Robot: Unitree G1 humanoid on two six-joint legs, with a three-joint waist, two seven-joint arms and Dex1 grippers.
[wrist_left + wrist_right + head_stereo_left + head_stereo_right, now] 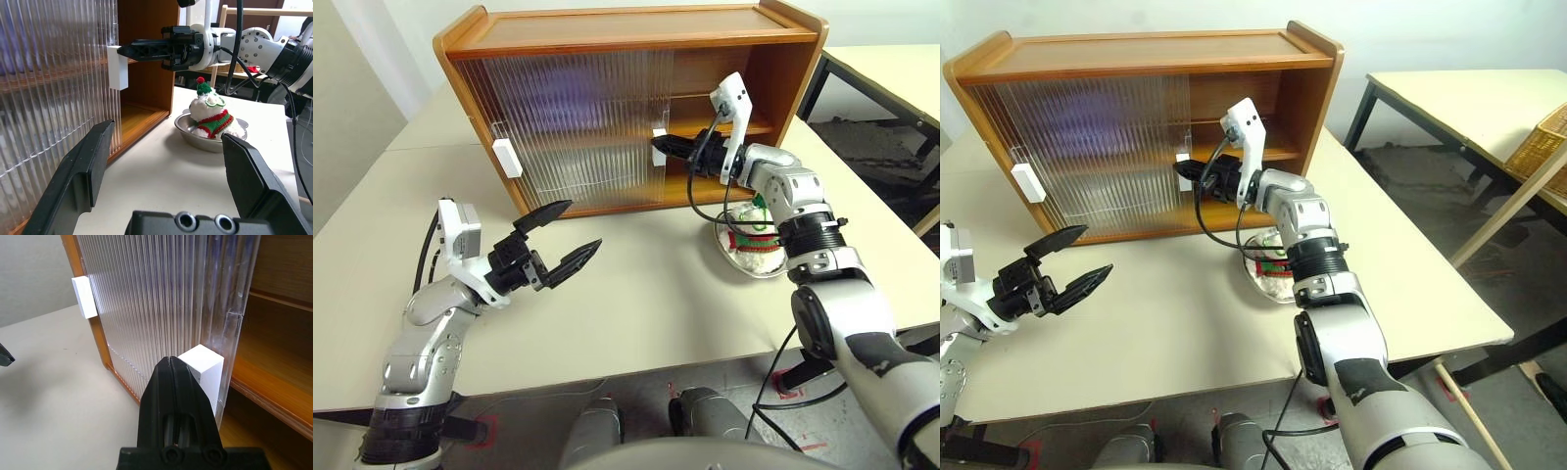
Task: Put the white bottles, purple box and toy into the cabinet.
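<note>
The toy (211,113), a white plush with a red-and-green scarf and hat, sits in a shiny steel bowl (188,136) on the table (636,304), below and just behind the right tool (658,147), nearer the robot than its tip. The right tool is clenched, its two black fingers pressed together with nothing between them, and its tip lies at the white handle (203,369) on the edge of the ribbed sliding door (597,127) of the cabinet (607,39); in the right wrist view the fingers lie beside that handle, touching it or nearly so. Past the tool, on its right side, the cabinet stands open, showing bare wooden shelves (274,372). To the tool's left the translucent doors cover the rest of the front, and a second white handle (506,157) sits at the far left edge. A vague purple tint shows behind the ribbed panels, too blurred to tell what it is.

The left tool (566,240) hangs released, well apart from the right tool and lower, above the bare table in front of the closed doors, its fingers (543,214) spread wide and holding nothing. From its wrist view the toy and bowl lie ahead between its fingers, well away from them
</note>
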